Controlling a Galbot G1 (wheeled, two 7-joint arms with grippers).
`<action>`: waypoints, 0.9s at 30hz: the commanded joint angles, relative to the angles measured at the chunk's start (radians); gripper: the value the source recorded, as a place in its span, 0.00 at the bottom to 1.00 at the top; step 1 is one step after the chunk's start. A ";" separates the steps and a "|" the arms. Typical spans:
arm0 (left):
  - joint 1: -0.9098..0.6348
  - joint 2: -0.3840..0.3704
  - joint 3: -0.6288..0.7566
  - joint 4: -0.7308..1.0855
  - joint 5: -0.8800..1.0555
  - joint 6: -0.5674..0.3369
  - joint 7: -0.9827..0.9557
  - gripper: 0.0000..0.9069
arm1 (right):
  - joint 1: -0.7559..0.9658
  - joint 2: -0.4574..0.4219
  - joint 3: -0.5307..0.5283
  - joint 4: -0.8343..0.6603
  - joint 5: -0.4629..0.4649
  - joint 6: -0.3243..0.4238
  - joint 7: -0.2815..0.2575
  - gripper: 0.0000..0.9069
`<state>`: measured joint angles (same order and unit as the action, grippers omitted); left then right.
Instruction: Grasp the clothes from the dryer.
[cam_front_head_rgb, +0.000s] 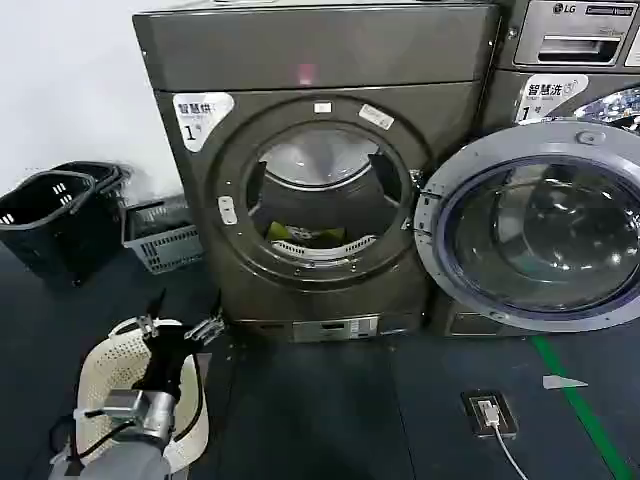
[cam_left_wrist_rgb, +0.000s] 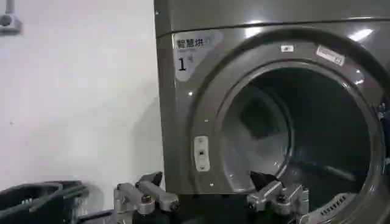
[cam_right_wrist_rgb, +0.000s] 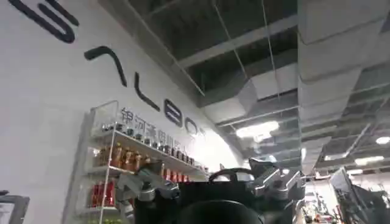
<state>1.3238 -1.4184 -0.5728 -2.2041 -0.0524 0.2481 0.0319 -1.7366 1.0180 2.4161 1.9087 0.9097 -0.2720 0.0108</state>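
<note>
- So the dryer (cam_front_head_rgb: 320, 170) sits dead ahead with its door (cam_front_head_rgb: 535, 230) swung wide to the right, round porthole fully exposed.
- Clothes (cam_front_head_rgb: 305, 236) are a little yellow-green bundle lying at the bottom front of the drum, right behind the lower lip of the opening. Nothing is touching them.
- Left gripper (cam_front_head_rgb: 182, 325) is low in the head view, out over the dark floor in front of the dryer's lower left corner, well short of the porthole. Fingers are spread wide with nothing between them.
- Left wrist view backs that up: both fingers (cam_left_wrist_rgb: 146, 196) sit apart and point at the dryer face, the "1" sticker (cam_left_wrist_rgb: 186, 55) up above them.
- A white perforated basket (cam_front_head_rgb: 110, 375) is on the floor right under the left arm.
- Black baskets (cam_front_head_rgb: 55, 215) and a grey one (cam_front_head_rgb: 160, 235) are parked against the wall left of the dryer.
- Right gripper (cam_right_wrist_rgb: 213, 182) is aimed up toward the ceiling, with a shelf of bottles (cam_right_wrist_rgb: 122, 161) on the wall behind it. Its fingers stand apart, holding nothing.
- A silver LG machine (cam_front_head_rgb: 570, 40) is standing just right of the dryer.
</note>
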 joint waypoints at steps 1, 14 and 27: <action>0.000 0.001 0.001 0.002 0.001 -0.001 0.000 1.00 | 0.001 0.001 -0.002 0.005 -0.009 0.015 -0.016 1.00; 0.007 0.004 0.006 -0.004 0.013 0.045 0.050 1.00 | 0.005 0.004 -0.003 0.005 -0.002 0.026 -0.018 1.00; 0.004 0.006 0.006 0.002 0.017 0.041 0.052 1.00 | 0.008 0.007 -0.009 0.007 0.001 0.033 -0.025 1.00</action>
<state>1.3290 -1.4122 -0.5674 -2.2033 -0.0360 0.2886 0.0813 -1.7276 1.0254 2.4047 1.9183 0.9104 -0.2392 -0.0152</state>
